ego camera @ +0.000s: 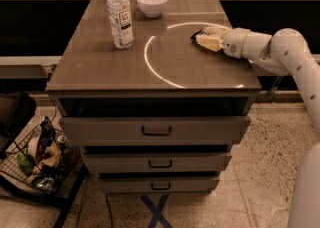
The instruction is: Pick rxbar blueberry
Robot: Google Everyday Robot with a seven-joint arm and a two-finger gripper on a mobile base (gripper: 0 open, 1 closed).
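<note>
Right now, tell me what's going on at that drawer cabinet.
The robot's arm reaches in from the right; its gripper is low over the right rear of the cabinet top, at a small dark packet, apparently the rxbar blueberry. Whether it has hold of it cannot be told. A water bottle and a white bowl stand apart at the back left.

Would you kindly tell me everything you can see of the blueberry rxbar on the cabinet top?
Only a small dark sliver of the rxbar blueberry shows, on the brown cabinet top toward its right rear, just inside the bright ring of reflected light. The pale end effector, reaching in from the right, covers the rest. Lettering and wrapper details cannot be made out, nor whether it is gripped. It lies well apart from the water bottle.
</note>
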